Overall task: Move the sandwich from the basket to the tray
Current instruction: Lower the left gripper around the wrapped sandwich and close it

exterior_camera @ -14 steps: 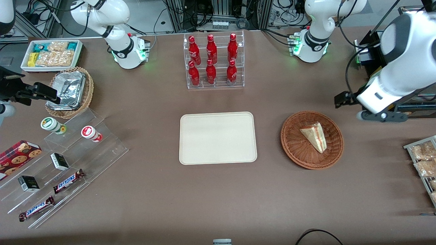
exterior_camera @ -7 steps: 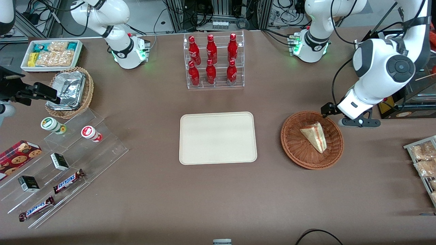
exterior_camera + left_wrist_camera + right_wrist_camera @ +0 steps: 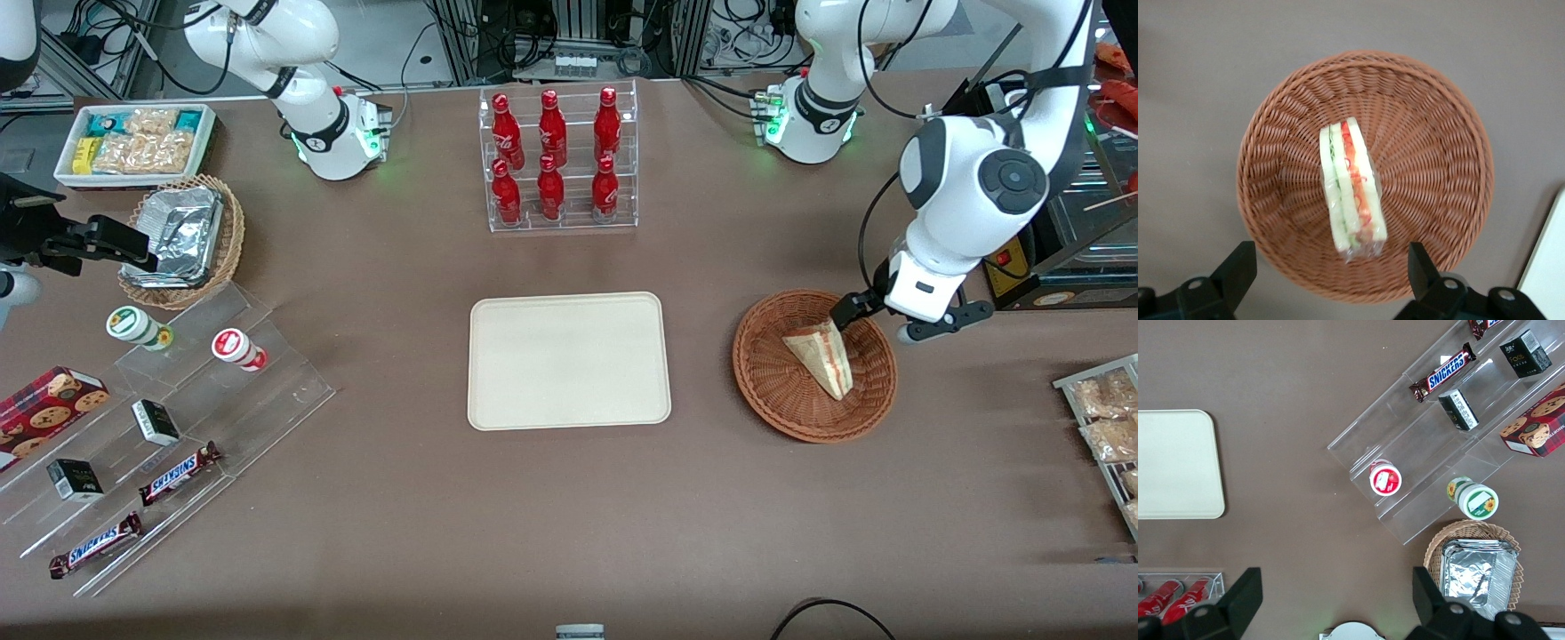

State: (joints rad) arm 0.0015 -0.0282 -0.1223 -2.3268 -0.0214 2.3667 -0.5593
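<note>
With its fingers spread wide, the tool (image 3: pixel 1331 280) hovers over the sandwich (image 3: pixel 821 356) lying in the basket (image 3: pixel 773 391); closing off-centre could squash the soft bread or tip the basket.

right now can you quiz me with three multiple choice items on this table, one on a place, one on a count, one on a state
1. Where does the sandwich lie?
A. on the tray
B. in the basket
C. on the bare table

2. How many red bottles stand in the clear rack?
A. four
B. six
C. eight

3. What is the left end effector doing?
A. open above the basket
B. shut on the sandwich
C. resting on the tray

Answers:
1 B, it sits inside the basket, and nothing lies on the tray.
2 B, the red bottles stand in two rows of three.
3 A, the left wrist view shows its fingers spread wide, clear of the sandwich.
</note>
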